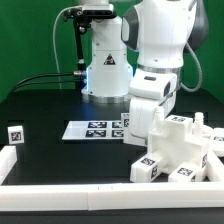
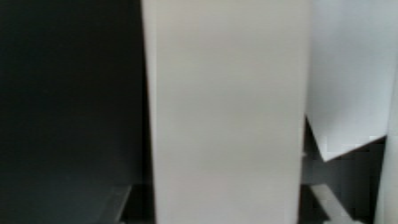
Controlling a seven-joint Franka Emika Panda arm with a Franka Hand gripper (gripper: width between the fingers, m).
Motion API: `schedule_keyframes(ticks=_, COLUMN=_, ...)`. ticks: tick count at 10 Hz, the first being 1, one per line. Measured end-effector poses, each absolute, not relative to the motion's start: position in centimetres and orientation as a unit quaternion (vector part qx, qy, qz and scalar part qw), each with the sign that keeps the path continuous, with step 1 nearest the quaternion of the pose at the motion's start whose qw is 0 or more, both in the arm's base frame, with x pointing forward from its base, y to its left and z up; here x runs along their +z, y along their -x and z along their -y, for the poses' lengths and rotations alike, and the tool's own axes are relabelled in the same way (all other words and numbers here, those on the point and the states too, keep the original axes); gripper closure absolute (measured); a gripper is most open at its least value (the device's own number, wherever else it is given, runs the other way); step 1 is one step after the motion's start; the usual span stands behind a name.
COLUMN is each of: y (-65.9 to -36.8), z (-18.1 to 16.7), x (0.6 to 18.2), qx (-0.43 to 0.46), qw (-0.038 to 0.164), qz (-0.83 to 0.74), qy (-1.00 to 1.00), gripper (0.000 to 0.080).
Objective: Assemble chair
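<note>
The partly joined white chair (image 1: 180,145), blocky and tagged, stands at the exterior view's lower right. My gripper (image 1: 141,116) is down in among its parts, its fingers hidden behind white parts. In the wrist view a broad white chair piece (image 2: 222,100) runs straight between the jaws of my gripper (image 2: 222,208), and a finger (image 2: 333,196) sits close against each side of it. One small loose tagged chair part (image 1: 15,133) lies at the far left of the exterior view.
The marker board (image 1: 93,128) lies flat on the black table in front of the arm's base (image 1: 105,75). Long white border rails (image 1: 60,188) run along the front and the left edge.
</note>
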State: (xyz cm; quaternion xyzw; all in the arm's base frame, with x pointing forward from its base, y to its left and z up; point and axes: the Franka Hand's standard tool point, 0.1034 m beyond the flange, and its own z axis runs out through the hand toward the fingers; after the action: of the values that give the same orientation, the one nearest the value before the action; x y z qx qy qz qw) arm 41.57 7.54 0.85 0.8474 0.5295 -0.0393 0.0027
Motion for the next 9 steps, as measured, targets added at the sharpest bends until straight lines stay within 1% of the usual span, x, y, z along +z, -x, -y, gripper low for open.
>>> schedule_keyframes(ticks=1, y=-41.6, z=-7.9, x=1.5, qx=-0.042, qw=0.001, qz=-0.530, qy=-0.847, gripper=0.0518)
schedule_keyframes(ticks=2, y=-41.5, z=-8.2, x=2.6, qx=-0.051, qw=-0.005, qz=-0.527, qy=-0.848, gripper=0.0518)
schedule_keyframes(ticks=3, y=-41.2, z=-8.5, x=4.8, qx=-0.067, qw=-0.015, qz=-0.525, qy=-0.848, gripper=0.0518)
schedule_keyframes(ticks=4, y=-41.4, z=-8.0, x=7.3, qx=-0.071, qw=-0.019, qz=-0.533, qy=-0.843, gripper=0.0518)
schedule_keyframes(ticks=5, y=-41.5, z=-6.0, x=9.1, qx=-0.075, qw=-0.026, qz=-0.539, qy=-0.839, gripper=0.0517)
schedule_keyframes(ticks=6, y=-41.6, z=-4.4, x=9.4, qx=-0.073, qw=-0.030, qz=-0.554, qy=-0.829, gripper=0.0517)
schedule_keyframes(ticks=7, y=-41.5, z=-1.9, x=9.5, qx=-0.077, qw=-0.038, qz=-0.572, qy=-0.816, gripper=0.0517)
schedule_keyframes(ticks=8, y=-42.2, z=0.4, x=9.7, qx=-0.081, qw=-0.044, qz=-0.570, qy=-0.817, gripper=0.0515)
schedule_keyframes(ticks=9, y=-42.6, z=1.1, x=9.5, qx=-0.082, qw=-0.044, qz=-0.566, qy=-0.819, gripper=0.0515)
